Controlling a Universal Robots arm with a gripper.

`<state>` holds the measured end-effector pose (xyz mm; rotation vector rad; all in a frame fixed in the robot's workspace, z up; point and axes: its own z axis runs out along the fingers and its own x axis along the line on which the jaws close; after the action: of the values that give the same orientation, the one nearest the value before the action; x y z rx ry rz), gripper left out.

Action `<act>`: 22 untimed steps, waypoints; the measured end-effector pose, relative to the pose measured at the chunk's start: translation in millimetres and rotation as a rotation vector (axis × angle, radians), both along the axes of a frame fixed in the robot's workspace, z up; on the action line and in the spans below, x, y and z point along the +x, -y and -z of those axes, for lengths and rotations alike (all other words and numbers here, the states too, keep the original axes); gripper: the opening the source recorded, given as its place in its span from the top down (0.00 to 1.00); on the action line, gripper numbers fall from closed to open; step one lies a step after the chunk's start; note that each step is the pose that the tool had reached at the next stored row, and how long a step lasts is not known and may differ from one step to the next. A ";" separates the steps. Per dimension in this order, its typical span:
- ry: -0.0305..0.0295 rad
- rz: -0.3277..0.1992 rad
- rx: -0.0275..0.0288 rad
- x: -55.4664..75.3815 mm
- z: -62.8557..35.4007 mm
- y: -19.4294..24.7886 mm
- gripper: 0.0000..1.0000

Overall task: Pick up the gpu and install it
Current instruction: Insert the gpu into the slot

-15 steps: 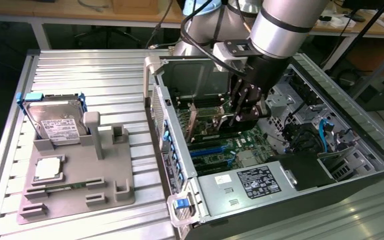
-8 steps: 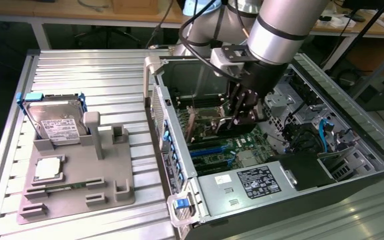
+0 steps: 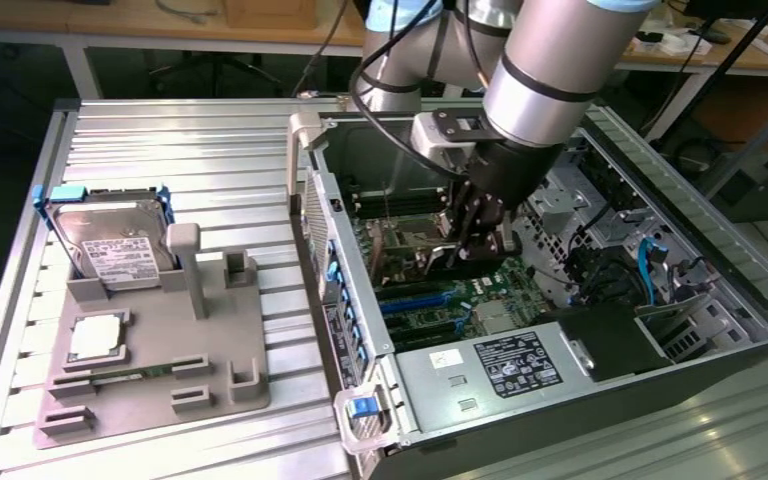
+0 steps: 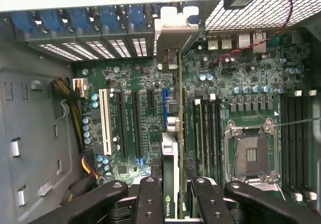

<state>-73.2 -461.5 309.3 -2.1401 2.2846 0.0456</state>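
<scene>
In the wrist view the gpu (image 4: 173, 133) stands edge-on over the motherboard (image 4: 135, 78). It shows a thin green board edge, a logo near the fingers, and a silver bracket (image 4: 173, 25) up against the case's rear slot openings. My gripper (image 4: 173, 186) is shut on the card, with black fingers (image 4: 149, 196) on either side of it. The card runs beside a blue expansion slot (image 4: 164, 106); I cannot tell whether it is seated. In the exterior view the gripper (image 3: 471, 245) reaches down inside the open computer case (image 3: 357, 300), with the dark gpu (image 3: 448, 262) below its fingers.
On the exterior view's left, a grey fixture (image 3: 157, 390) holds a silver hard drive (image 3: 115, 250) and a small square CPU chip (image 3: 96, 338). Inside the case are a white slot (image 4: 106, 121), an open CPU socket (image 4: 251, 153), memory slots (image 4: 296, 138) and a power supply (image 3: 511, 365).
</scene>
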 end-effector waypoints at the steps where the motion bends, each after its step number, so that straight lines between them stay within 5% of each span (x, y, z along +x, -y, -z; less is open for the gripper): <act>1: 0.0000 0.002 0.0000 -0.6 1.9 0.0 0.73; 6: 0.0000 0.006 0.0000 -1.7 18.1 -0.1 0.73; 13: -0.0005 -0.025 -0.0031 -8.2 27.2 2.5 0.73; 17: 0.0019 -0.028 -0.0033 -20.2 45.8 2.2 0.73; 22: 0.0022 -0.036 0.0017 -20.3 45.9 1.5 0.73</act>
<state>-93.5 -463.0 263.4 -2.1790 2.2444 0.0453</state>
